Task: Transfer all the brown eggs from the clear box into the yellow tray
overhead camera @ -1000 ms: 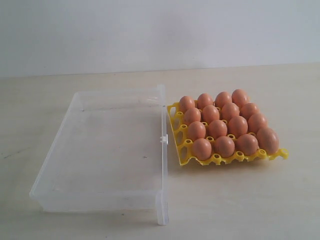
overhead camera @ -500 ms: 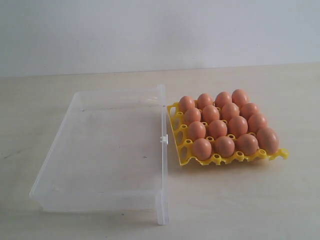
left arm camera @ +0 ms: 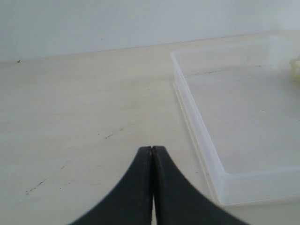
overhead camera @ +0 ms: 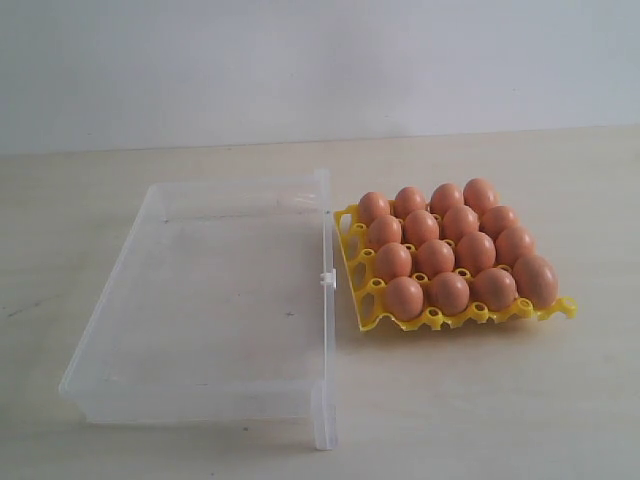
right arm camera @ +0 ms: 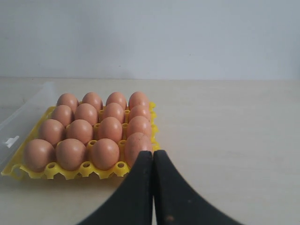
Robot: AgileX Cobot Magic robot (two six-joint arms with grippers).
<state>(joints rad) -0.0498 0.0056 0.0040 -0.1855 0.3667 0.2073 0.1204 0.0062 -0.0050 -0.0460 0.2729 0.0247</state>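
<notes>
- The left wrist view cuts the shallow clear plastic box (left arm camera: 234, 140) off at the frame edge. The bright yellow openwork egg tray (left arm camera: 296, 70) is just a blurry yellow sliver there.
- In the right wrist view, the black right tool (right arm camera: 153, 153) covers part of the nearest of the orange-brown oval eggs (right arm camera: 104, 153). The box is only a hazy wall at the edge.
- Most of the tray's cups are hidden under eggs, so you only get the rim and a few points.
- The tray holds sixteen eggs, four by four, one per cup.
- The box sits just beside the tray on the pale desk (overhead camera: 500, 400), with its small white clasp (overhead camera: 326, 279) facing the tray. The desk shows straight through its floor.
- The left tool (left arm camera: 152, 150) and the right tool are both pinched fully closed, tips together, gripping nothing.
</notes>
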